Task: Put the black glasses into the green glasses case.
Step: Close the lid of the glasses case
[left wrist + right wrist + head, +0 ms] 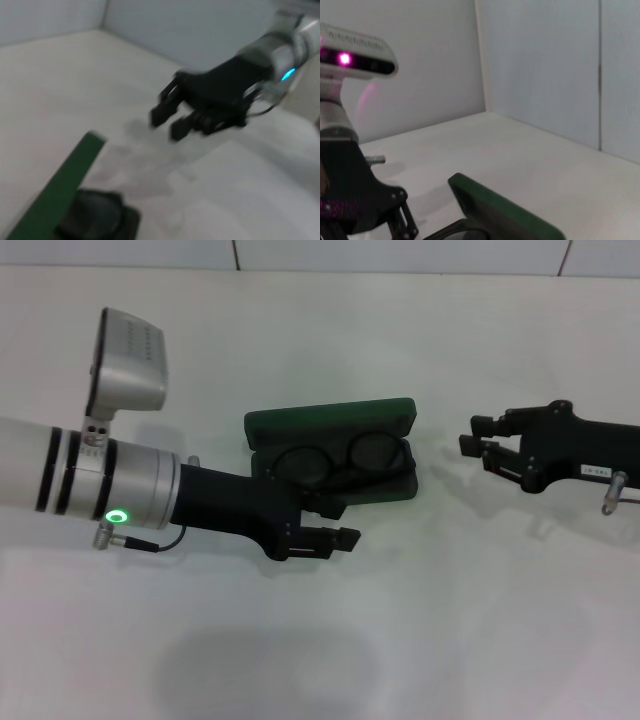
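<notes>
The green glasses case (330, 420) lies open on the white table, lid raised at the far side. The black glasses (335, 460) lie folded inside its lower half. My left gripper (338, 522) hovers just at the case's near edge, open and empty. My right gripper (474, 436) is open and empty, off to the right of the case and apart from it. The left wrist view shows the case lid (55, 190), a lens of the glasses (95, 215) and the right gripper (167, 121) farther off. The right wrist view shows the lid (505, 210).
The white table (480, 620) spreads all around the case, with a pale wall (400, 255) at its far edge. The left arm's silver forearm and camera head (130, 360) reach in from the left. The left arm also shows in the right wrist view (350, 200).
</notes>
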Controlling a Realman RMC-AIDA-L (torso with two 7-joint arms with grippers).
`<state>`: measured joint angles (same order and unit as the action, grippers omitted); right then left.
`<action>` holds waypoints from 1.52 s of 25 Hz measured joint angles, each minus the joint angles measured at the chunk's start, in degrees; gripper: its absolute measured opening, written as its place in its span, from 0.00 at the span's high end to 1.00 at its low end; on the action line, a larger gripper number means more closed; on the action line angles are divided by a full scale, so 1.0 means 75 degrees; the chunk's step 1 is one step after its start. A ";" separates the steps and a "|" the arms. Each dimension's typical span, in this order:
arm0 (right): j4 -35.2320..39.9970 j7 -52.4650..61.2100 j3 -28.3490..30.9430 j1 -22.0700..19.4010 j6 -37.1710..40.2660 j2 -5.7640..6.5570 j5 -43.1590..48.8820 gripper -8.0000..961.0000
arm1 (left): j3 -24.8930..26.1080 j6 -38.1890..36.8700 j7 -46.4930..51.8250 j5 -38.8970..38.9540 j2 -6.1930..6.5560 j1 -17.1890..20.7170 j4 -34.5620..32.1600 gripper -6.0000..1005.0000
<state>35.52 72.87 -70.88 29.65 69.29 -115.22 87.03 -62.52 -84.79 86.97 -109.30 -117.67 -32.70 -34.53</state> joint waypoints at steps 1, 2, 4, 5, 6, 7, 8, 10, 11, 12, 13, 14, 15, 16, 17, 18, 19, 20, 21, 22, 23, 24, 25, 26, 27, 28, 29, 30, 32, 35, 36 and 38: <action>0.0018 0.0001 0.0075 -0.0014 -0.0002 0.0000 -0.0001 0.73 | 0.0003 0.0161 0.0120 -0.0120 -0.0022 -0.0022 -0.0002 0.46; 0.0038 0.0002 0.0142 -0.0035 -0.0002 0.0001 -0.0002 0.73 | -0.0004 0.0265 0.0203 -0.0200 -0.0037 -0.0030 -0.0002 0.46; 0.0080 0.0003 0.0272 -0.0093 0.0016 0.0001 -0.0004 0.73 | -0.0017 0.0483 0.0337 -0.0323 -0.0059 -0.0040 -0.0002 0.46; 0.0094 0.0004 0.0341 -0.0124 0.0033 0.0001 -0.0005 0.72 | -0.0021 0.0570 0.0381 -0.0346 -0.0063 -0.0041 -0.0002 0.46; 0.0099 0.0004 0.0378 -0.0141 0.0044 0.0001 -0.0005 0.72 | -0.0024 0.0683 0.0441 -0.0375 -0.0066 -0.0041 0.0003 0.46; 0.0103 0.0005 0.0433 -0.0158 0.0067 0.0001 -0.0008 0.72 | -0.0024 0.0773 0.0493 -0.0393 -0.0066 -0.0043 0.0007 0.46; 0.0103 0.0006 0.0448 -0.0163 0.0082 0.0001 -0.0012 0.72 | -0.0024 0.0883 0.0560 -0.0439 -0.0067 -0.0043 0.0019 0.46; 0.0105 0.0007 0.0468 -0.0166 0.0097 -0.0001 -0.0017 0.72 | -0.0014 0.1018 0.0636 -0.0493 -0.0068 -0.0044 0.0025 0.46; 0.0104 0.0008 0.0469 -0.0167 0.0102 -0.0004 -0.0018 0.72 | -0.0002 0.1081 0.0676 -0.0515 -0.0069 -0.0045 0.0025 0.46; 0.0104 0.0009 0.0470 -0.0168 0.0106 -0.0006 -0.0019 0.72 | 0.0004 0.1101 0.0690 -0.0518 -0.0069 -0.0046 0.0023 0.46; 0.0105 0.0009 0.0472 -0.0171 0.0109 -0.0007 -0.0019 0.72 | 0.0011 0.1123 0.0710 -0.0523 -0.0071 -0.0046 0.0015 0.46; 0.0104 0.0010 0.0473 -0.0173 0.0109 -0.0007 -0.0018 0.72 | 0.0017 0.1136 0.0721 -0.0528 -0.0071 -0.0045 0.0007 0.46; 0.0105 0.0011 0.0471 -0.0177 0.0109 -0.0008 -0.0017 0.72 | 0.0019 0.1142 0.0721 -0.0533 -0.0069 -0.0040 0.0002 0.46; 0.0105 0.0011 0.0464 -0.0179 0.0110 -0.0009 -0.0017 0.72 | 0.0021 0.1148 0.0722 -0.0534 -0.0064 -0.0036 0.0001 0.46; 0.0105 0.0011 0.0458 -0.0181 0.0113 -0.0010 -0.0016 0.72 | 0.0023 0.1165 0.0723 -0.0537 -0.0053 -0.0026 0.0000 0.46; 0.0105 0.0011 0.0447 -0.0182 0.0125 -0.0010 -0.0017 0.72 | 0.0023 0.1197 0.0726 -0.0538 -0.0044 -0.0010 -0.0001 0.46; 0.0104 0.0011 0.0443 -0.0181 0.0133 -0.0012 -0.0017 0.72 | 0.0023 0.1217 0.0728 -0.0538 -0.0036 -0.0002 -0.0001 0.46; 0.0104 0.0011 0.0443 -0.0182 0.0144 -0.0015 -0.0018 0.72 | 0.0023 0.1254 0.0734 -0.0539 -0.0029 0.0010 -0.0001 0.46; 0.0105 0.0011 0.0443 -0.0182 0.0156 -0.0018 -0.0019 0.72 | 0.0023 0.1277 0.0739 -0.0539 -0.0023 0.0019 -0.0001 0.46; 0.0104 0.0012 0.0448 -0.0185 0.0184 -0.0021 -0.0020 0.72 | 0.0042 0.1300 0.0744 -0.0539 -0.0017 0.0027 -0.0001 0.46; 0.0104 0.0011 0.0452 -0.0186 0.0210 -0.0021 -0.0021 0.72 | 0.0065 0.1316 0.0747 -0.0539 -0.0012 0.0033 -0.0001 0.46; 0.0104 0.0012 0.0461 -0.0187 0.0255 -0.0021 -0.0022 0.72 | 0.0093 0.1325 0.0749 -0.0534 -0.0004 0.0046 -0.0001 0.46; 0.0104 0.0011 0.0465 -0.0188 0.0291 -0.0022 -0.0023 0.72 | 0.0116 0.1328 0.0749 -0.0527 0.0007 0.0061 -0.0001 0.46; 0.0103 0.0011 0.0468 -0.0189 0.0335 -0.0023 -0.0024 0.72 | 0.0129 0.1327 0.0750 -0.0517 0.0023 0.0072 -0.0001 0.46; 0.0104 0.0011 0.0468 -0.0191 0.0349 -0.0023 -0.0025 0.72 | 0.0136 0.1321 0.0751 -0.0503 0.0051 0.0090 -0.0002 0.46; 0.0104 0.0011 0.0470 -0.0200 0.0390 -0.0024 -0.0027 0.72 | 0.0136 0.1312 0.0751 -0.0493 0.0064 0.0101 -0.0002 0.45; 0.0103 0.0011 0.0472 -0.0212 0.0409 -0.0027 -0.0027 0.72 | 0.0137 0.1296 0.0752 -0.0489 0.0078 0.0108 -0.0003 0.45; 0.0103 0.0011 0.0479 -0.0230 0.0448 -0.0031 -0.0027 0.72 | 0.0137 0.1296 0.0752 -0.0489 0.0078 0.0108 -0.0003 0.45; 0.0103 0.0011 0.0492 -0.0245 0.0484 -0.0037 -0.0029 0.72 | 0.0195 0.1203 0.0746 -0.0476 0.0108 0.0129 -0.0012 0.45; 0.0103 0.0011 0.0499 -0.0260 0.0506 -0.0047 -0.0036 0.72 | 0.0476 0.0756 0.0610 -0.0462 0.0140 0.0152 -0.0028 0.45; 0.0103 0.0011 0.0499 -0.0265 0.0507 -0.0055 -0.0039 0.72 | 0.0635 0.0460 0.0518 -0.0434 0.0150 0.0163 -0.0076 0.45; 0.0103 0.0011 0.0498 -0.0272 0.0507 -0.0066 -0.0039 0.71 | 0.0963 -0.0122 0.0324 -0.0290 0.0149 0.0212 -0.0207 0.45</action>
<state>36.29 72.95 -67.14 27.61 73.08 -115.71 86.73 -55.30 -85.71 89.41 -111.48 -116.55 -31.11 -36.08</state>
